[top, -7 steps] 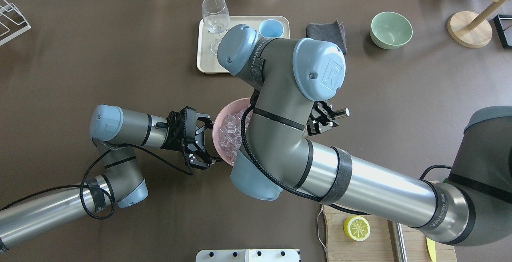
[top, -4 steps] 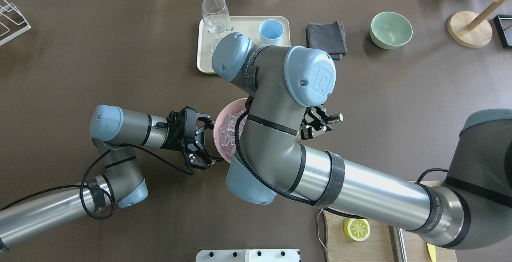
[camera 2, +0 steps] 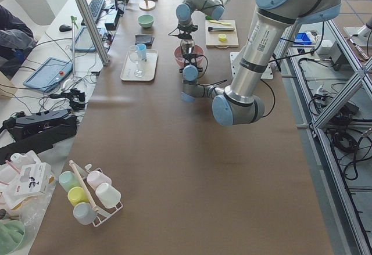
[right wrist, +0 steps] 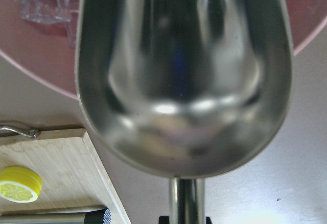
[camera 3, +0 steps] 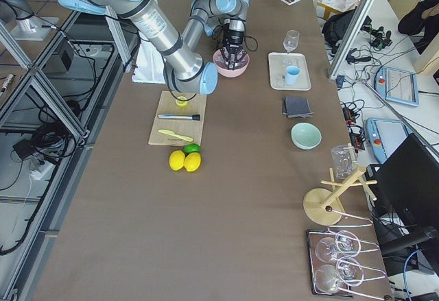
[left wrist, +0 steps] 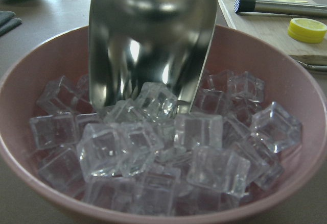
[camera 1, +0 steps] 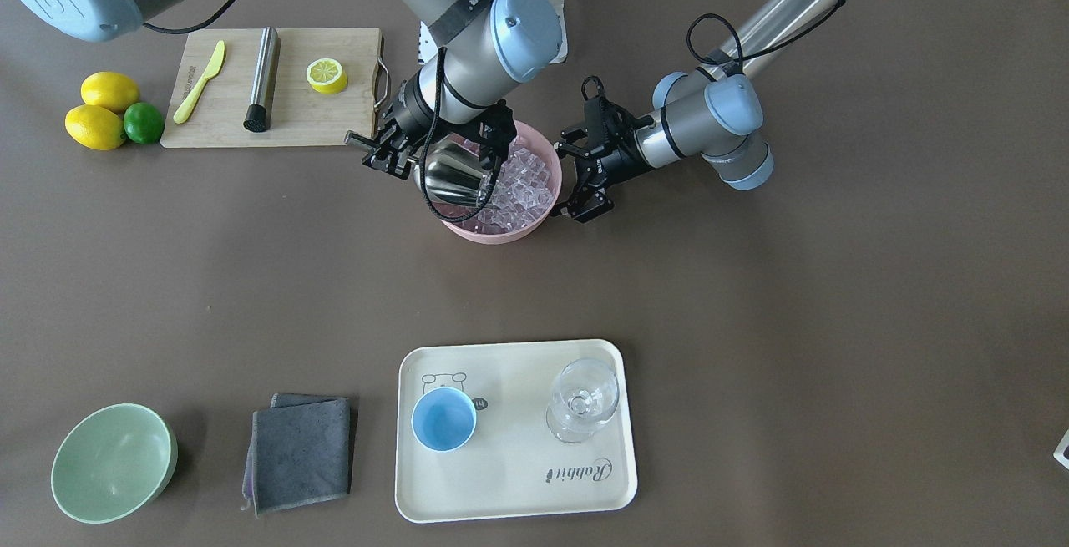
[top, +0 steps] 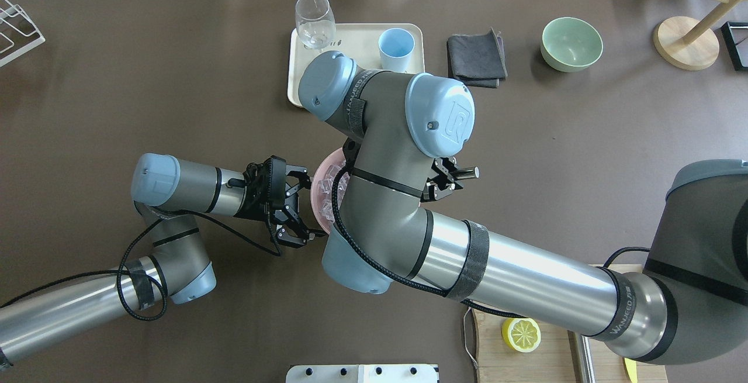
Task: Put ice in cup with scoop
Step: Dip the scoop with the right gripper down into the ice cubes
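The steel scoop (camera 1: 455, 175) is tilted tip-down into the pink bowl (camera 1: 501, 234), its lip among the ice (camera 1: 526, 184). My right gripper (camera 1: 386, 150) is shut on the scoop's handle at the bowl's side. The left wrist view shows the scoop (left wrist: 153, 40) pressing into the ice cubes (left wrist: 153, 147). The scoop (right wrist: 184, 76) looks empty in the right wrist view. My left gripper (camera 1: 576, 175) is open, its fingers spread beside the bowl's opposite rim. The light-blue cup (camera 1: 443, 418) stands empty on the cream tray (camera 1: 518, 488), far from both grippers.
A clear stemmed glass (camera 1: 583, 401) stands on the tray beside the cup. A grey cloth (camera 1: 301, 451) and a pale green bowl (camera 1: 113, 463) lie nearby. A cutting board (camera 1: 225, 125) carries a steel cylinder (camera 1: 261, 79), half a lemon (camera 1: 326, 75) and a yellow knife (camera 1: 199, 82).
My right arm has shifted a little and come lower over the pink bowl, hiding most of the ice from overhead. The left arm has not moved.
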Robot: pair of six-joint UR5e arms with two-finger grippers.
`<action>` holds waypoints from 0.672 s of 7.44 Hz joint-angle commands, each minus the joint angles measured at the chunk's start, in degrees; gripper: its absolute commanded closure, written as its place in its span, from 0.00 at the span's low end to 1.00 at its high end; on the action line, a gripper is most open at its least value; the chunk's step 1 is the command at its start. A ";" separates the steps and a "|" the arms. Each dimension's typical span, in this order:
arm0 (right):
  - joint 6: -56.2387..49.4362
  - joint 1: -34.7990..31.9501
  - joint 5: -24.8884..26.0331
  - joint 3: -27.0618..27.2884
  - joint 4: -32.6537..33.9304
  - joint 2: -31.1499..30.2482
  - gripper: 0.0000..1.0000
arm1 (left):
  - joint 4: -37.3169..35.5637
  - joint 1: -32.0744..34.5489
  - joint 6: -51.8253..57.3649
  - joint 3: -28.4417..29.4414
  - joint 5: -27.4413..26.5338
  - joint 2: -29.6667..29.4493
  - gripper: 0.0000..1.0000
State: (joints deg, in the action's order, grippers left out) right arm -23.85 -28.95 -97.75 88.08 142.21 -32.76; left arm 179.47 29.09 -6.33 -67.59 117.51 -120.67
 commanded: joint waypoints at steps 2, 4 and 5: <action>7.04 0.74 -2.44 -0.37 -5.97 -0.11 1.00 | 0.00 -0.09 0.09 0.00 0.00 0.09 0.02; 7.49 0.74 -2.97 1.99 -6.16 -1.42 1.00 | 0.00 -0.09 0.09 0.00 0.00 0.09 0.02; 8.80 0.74 -2.88 4.44 -6.16 -2.82 1.00 | 0.00 -0.09 0.09 0.00 0.00 0.09 0.02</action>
State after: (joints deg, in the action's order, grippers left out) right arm -16.65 -28.25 -100.50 89.36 136.22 -33.82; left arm 179.47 29.01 -6.24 -67.59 117.51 -120.60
